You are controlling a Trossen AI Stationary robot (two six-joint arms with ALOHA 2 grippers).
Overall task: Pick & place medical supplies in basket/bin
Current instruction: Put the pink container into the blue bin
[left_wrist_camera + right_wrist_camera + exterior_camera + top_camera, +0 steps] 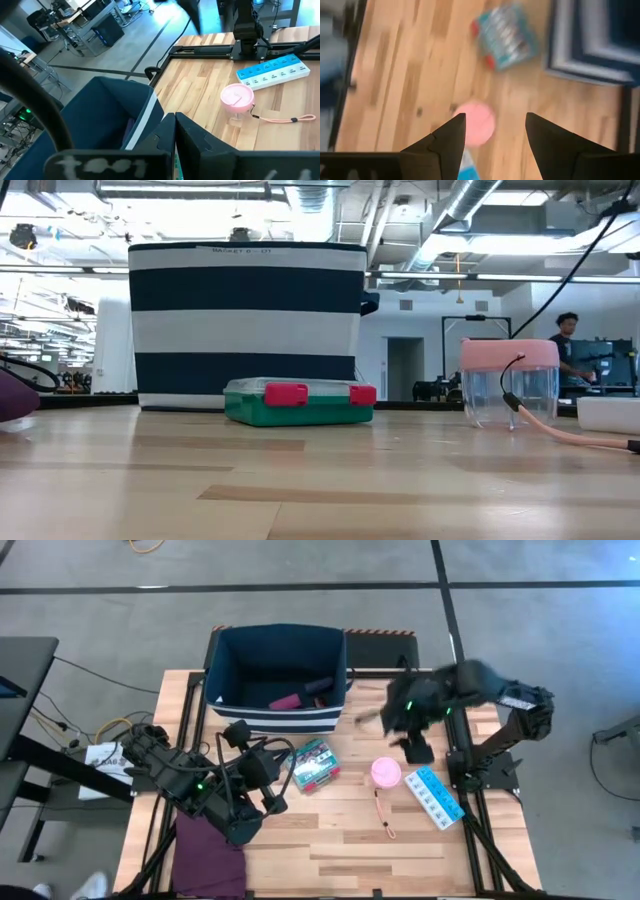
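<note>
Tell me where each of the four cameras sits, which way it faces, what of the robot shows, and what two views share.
High: overhead, straight down on table, bin; both arms show.
Low: table height, level across at bin, green case, pink tub; no arm shows.
Left wrist: on left arm, over bin toward tub, pill strip; own fingers show.
Right wrist: on right arm, down on tub, case; open right pincer.
Shared: low and right wrist both show tub and case.
</note>
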